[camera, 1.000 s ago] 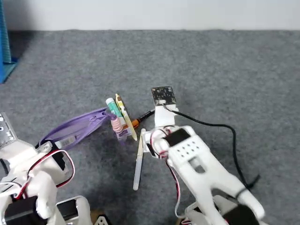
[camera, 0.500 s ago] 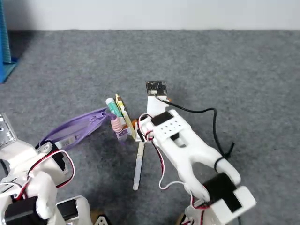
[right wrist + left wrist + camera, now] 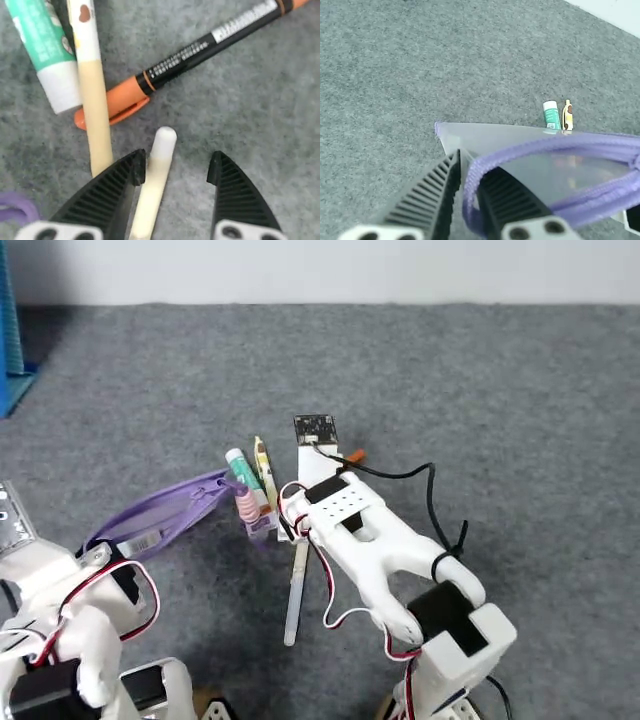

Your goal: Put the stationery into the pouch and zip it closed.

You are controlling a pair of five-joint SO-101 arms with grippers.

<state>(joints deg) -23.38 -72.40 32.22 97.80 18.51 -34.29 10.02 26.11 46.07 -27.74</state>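
The pouch (image 3: 495, 136) is clear plastic with a purple zipper (image 3: 560, 142).

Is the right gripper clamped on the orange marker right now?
No, the right gripper stands open, with the orange marker lying past its fingertips and a cream pen end between them.
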